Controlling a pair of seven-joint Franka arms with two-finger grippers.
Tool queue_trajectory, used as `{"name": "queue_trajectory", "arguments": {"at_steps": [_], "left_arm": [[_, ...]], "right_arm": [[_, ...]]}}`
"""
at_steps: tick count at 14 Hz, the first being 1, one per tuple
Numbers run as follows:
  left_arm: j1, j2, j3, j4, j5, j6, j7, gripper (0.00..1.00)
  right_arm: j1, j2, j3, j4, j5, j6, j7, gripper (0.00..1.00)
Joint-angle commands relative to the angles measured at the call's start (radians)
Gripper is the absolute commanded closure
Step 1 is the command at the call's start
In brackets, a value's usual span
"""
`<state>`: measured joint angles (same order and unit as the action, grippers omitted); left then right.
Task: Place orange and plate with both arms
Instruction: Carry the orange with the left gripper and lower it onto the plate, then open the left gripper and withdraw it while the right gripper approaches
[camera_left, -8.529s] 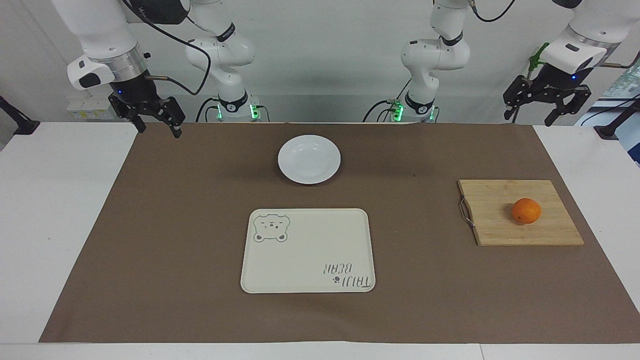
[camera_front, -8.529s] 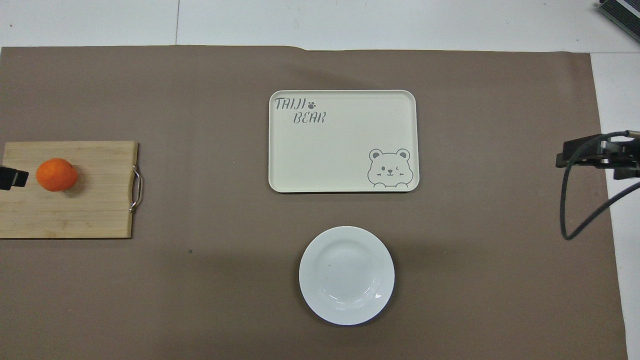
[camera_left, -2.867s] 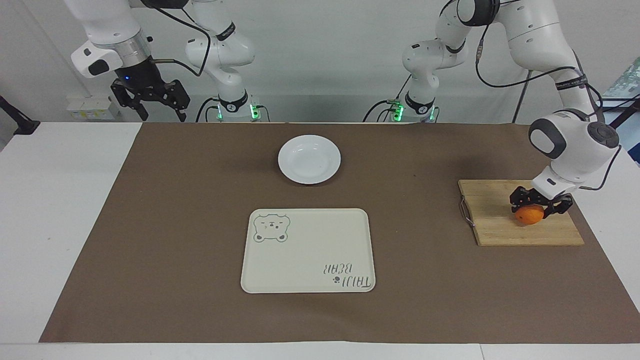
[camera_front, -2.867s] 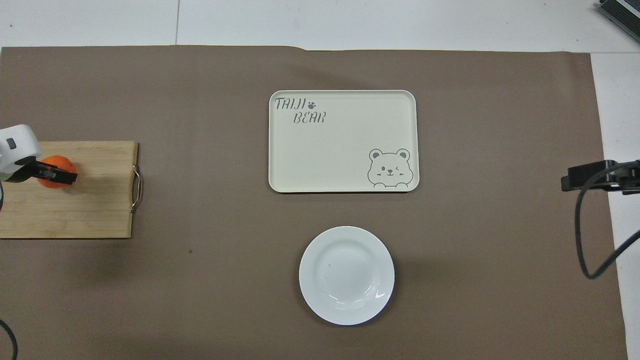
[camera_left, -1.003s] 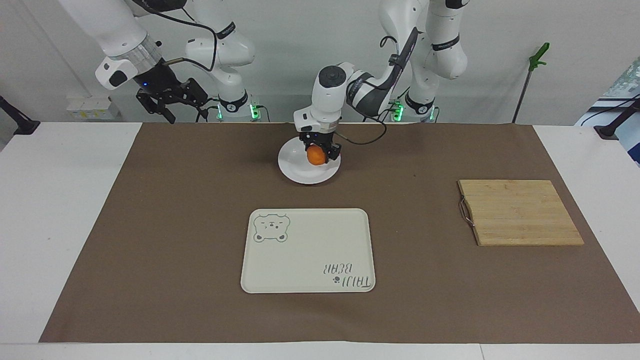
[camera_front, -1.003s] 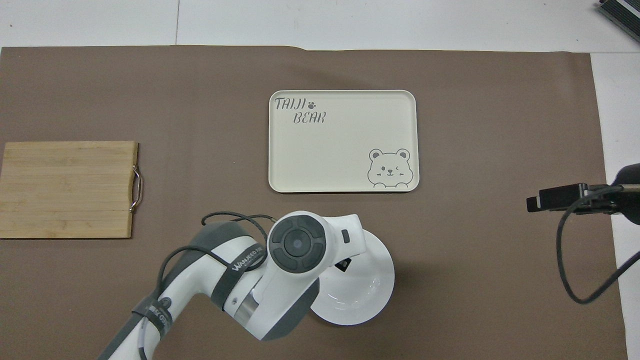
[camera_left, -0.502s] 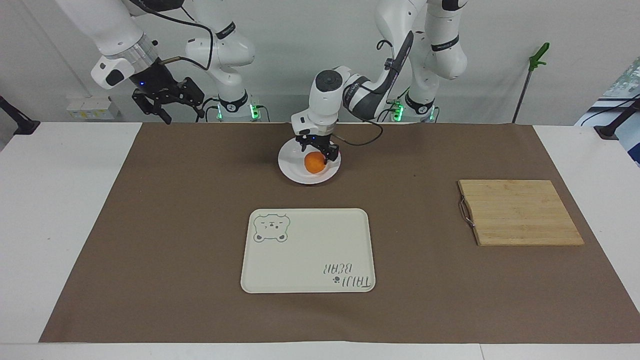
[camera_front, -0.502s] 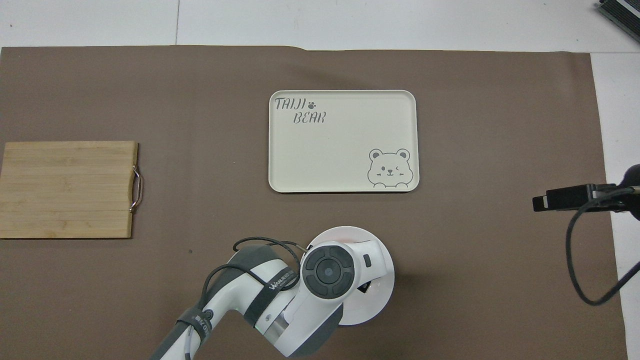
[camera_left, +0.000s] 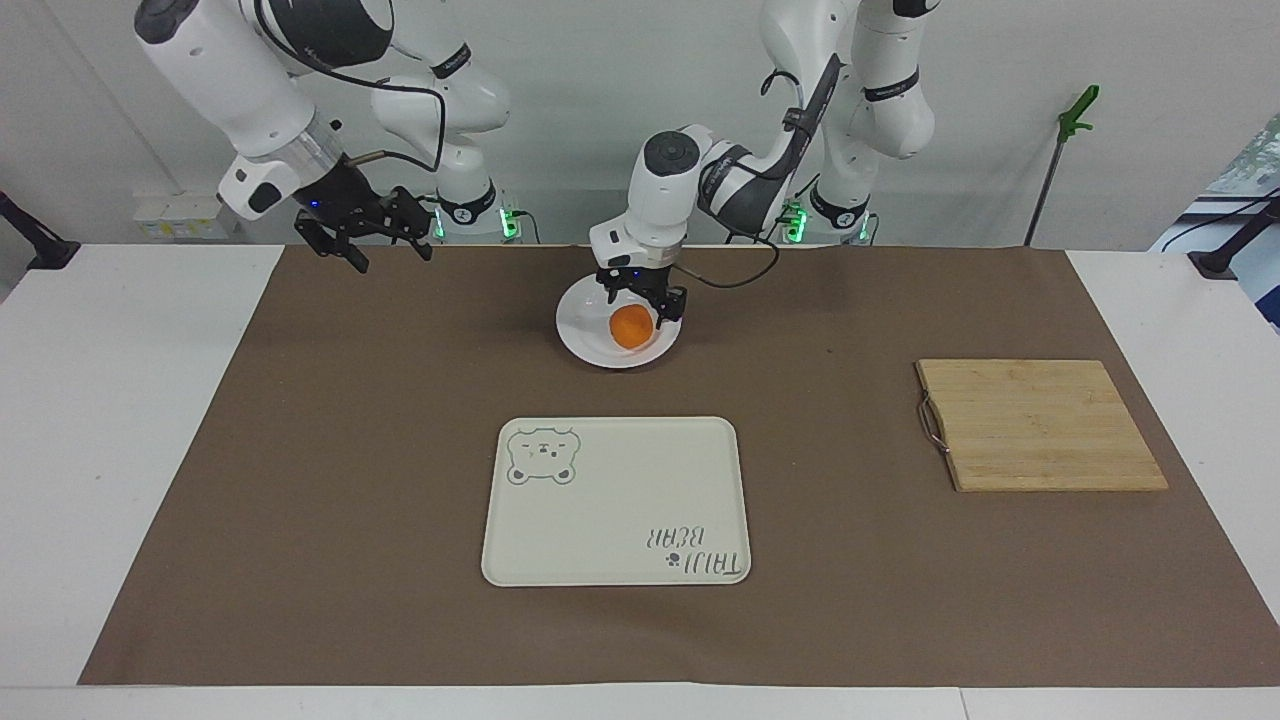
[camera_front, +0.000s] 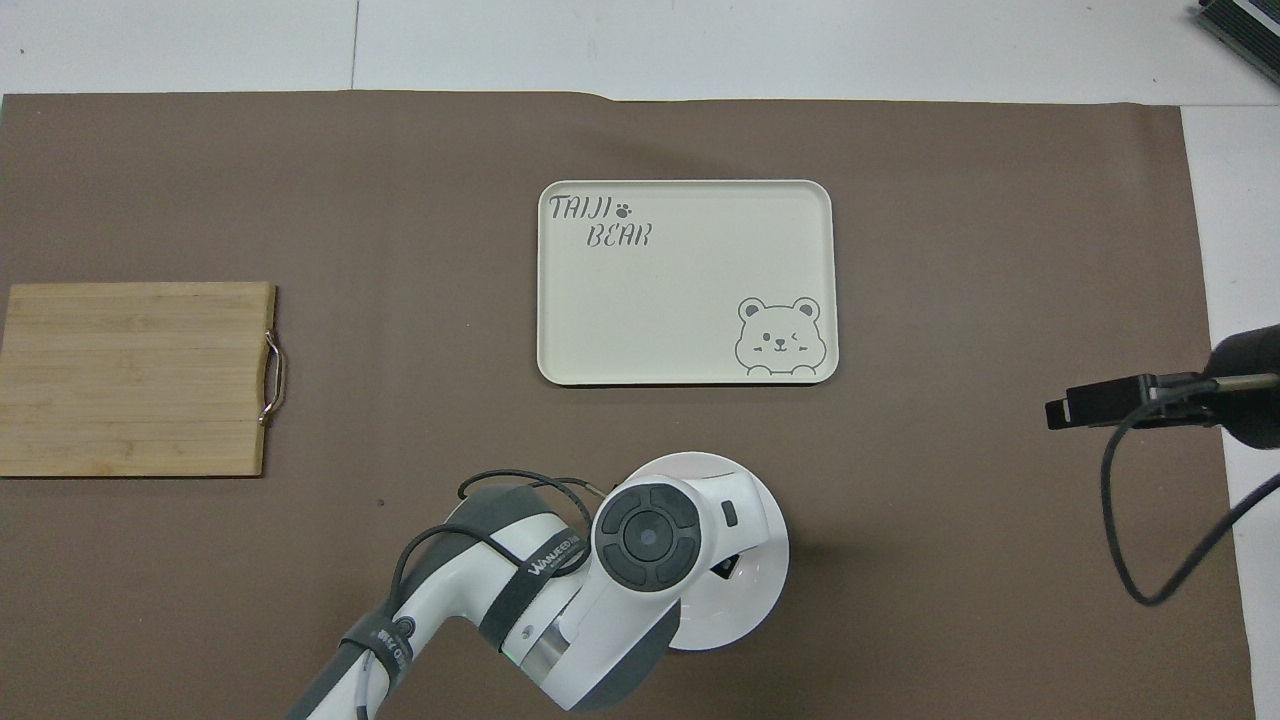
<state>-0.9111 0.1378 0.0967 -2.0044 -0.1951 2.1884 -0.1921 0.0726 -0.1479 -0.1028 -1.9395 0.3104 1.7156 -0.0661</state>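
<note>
The orange (camera_left: 631, 327) now sits in the white plate (camera_left: 585, 345), released by the left gripper (camera_left: 643, 302), whose fingers stand wide apart just above the fruit; a second ago they were still clamped on it, and some seconds before that the orange lay on the wooden cutting board (camera_left: 1040, 424) toward the left arm's end of the table. The plate has not moved, and rests near the robots' edge of the brown mat (camera_left: 300, 450). In the overhead view the left arm's wrist covers the orange and most of the plate (camera_front: 765, 590). The cream bear tray (camera_left: 615, 500) lies farther from the robots than the plate, with a bare strip of mat between them. The board is bare, well apart from plate and tray. The right gripper (camera_left: 368, 240), fingers spread wide and holding nothing, hangs over the mat at the right arm's end; it has drifted closer to the plate than half a second ago, with open mat between them.
</note>
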Motion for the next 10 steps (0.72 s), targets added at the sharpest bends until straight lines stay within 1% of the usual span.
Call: {"name": "queue_trajectory", "arguments": {"at_steps": [1,3,5,6,8,10], "left_arm": [[0.092,-0.072,0.005,0.019,0.066,-0.093,0.005,0.00],[0.194,-0.130,0.006,0.023,0.094,-0.123,0.013,0.00],[0.286,-0.176,0.006,0.041,0.097,-0.165,0.035,0.00],[0.334,-0.182,0.006,0.073,0.115,-0.205,0.065,0.00],[0.421,-0.175,0.006,0.169,0.161,-0.318,0.144,0.00],[0.509,-0.167,0.006,0.240,0.161,-0.384,0.213,0.00]], "right_arm": [[0.001,-0.013,0.002,-0.117,0.094,0.102,-0.119,0.00],[0.009,0.004,0.002,-0.188,0.185,0.177,-0.208,0.00],[0.027,0.036,0.002,-0.210,0.211,0.219,-0.247,0.00],[0.032,0.051,0.002,-0.216,0.235,0.225,-0.261,0.00],[0.045,0.047,0.002,-0.269,0.315,0.274,-0.277,0.00],[0.055,0.042,0.002,-0.305,0.378,0.297,-0.297,0.00]]}}
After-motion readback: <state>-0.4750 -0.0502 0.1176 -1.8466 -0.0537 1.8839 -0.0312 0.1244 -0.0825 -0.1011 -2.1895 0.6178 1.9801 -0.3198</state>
